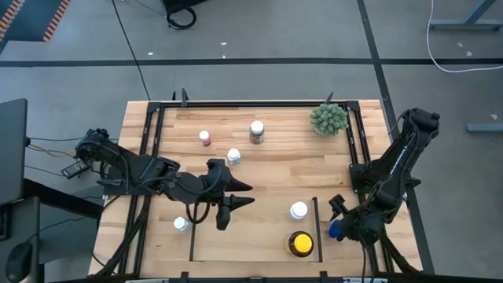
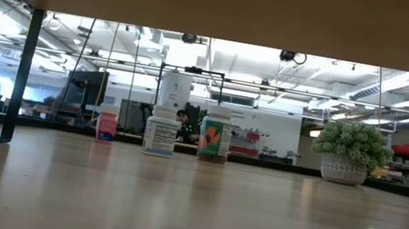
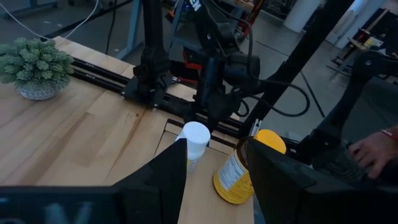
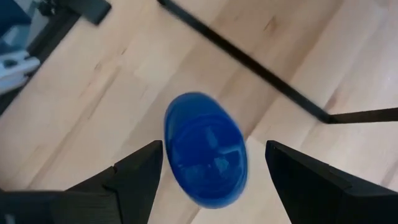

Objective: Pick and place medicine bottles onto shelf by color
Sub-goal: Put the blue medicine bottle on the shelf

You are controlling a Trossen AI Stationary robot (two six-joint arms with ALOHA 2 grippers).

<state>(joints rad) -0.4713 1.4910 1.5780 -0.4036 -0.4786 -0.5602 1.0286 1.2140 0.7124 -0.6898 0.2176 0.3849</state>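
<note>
We hold our right jaws [image 4: 211,168] apart straight over the blue bottle [image 4: 205,148], which stands between them just outside the shelf [image 1: 251,236], ready to be gripped, while our left jaws [image 1: 236,194], apart and empty, wait over the surface.
</note>
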